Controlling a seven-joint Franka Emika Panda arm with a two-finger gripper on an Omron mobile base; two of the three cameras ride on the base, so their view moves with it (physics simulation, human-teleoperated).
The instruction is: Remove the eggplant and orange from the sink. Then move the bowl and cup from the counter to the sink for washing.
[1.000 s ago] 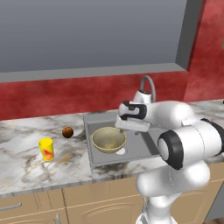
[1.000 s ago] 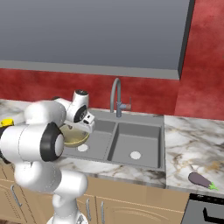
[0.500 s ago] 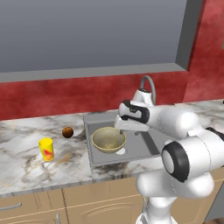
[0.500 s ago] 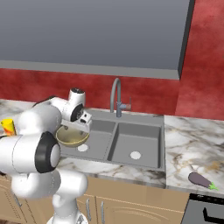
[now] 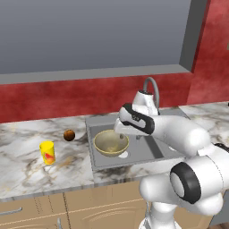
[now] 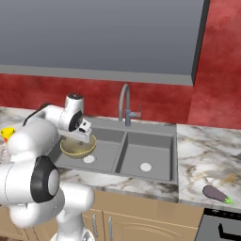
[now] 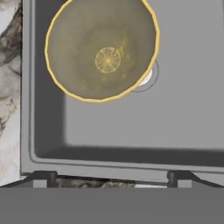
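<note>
Eggplant: I see the eggplant (image 6: 218, 194) out of the sink (image 5: 147, 152), lying on the desk (image 6: 207, 155) far off to the gripper's right, beyond the second basin. That part reads as done.
Orange: the orange (image 5: 69, 135) sits on the desk to the gripper's left, just outside the sink's left edge. Also done, as far as I can judge.
Bowl: the bowl (image 5: 111, 143) is in the left basin, upright, directly below and a little ahead of the gripper; in the hand view it partly covers the white drain (image 7: 146, 76). I count it as delivered.
Cup: the cup (image 5: 47, 152) is the one piece left. It stands on the desk well to the gripper's left, further out than the orange and nearer the desk's front edge.
Gripper: the gripper (image 5: 121, 128) hovers over the left basin just above the bowl's rim, spread wide and carrying nothing; its tips (image 7: 39, 178) show far apart at the bottom of the hand view, clear of the bowl.
Progress: three of four moves look finished to me.
Remaining: I judge the arm has to swing left, past the orange, take the cup and bring it into the sink.
</note>
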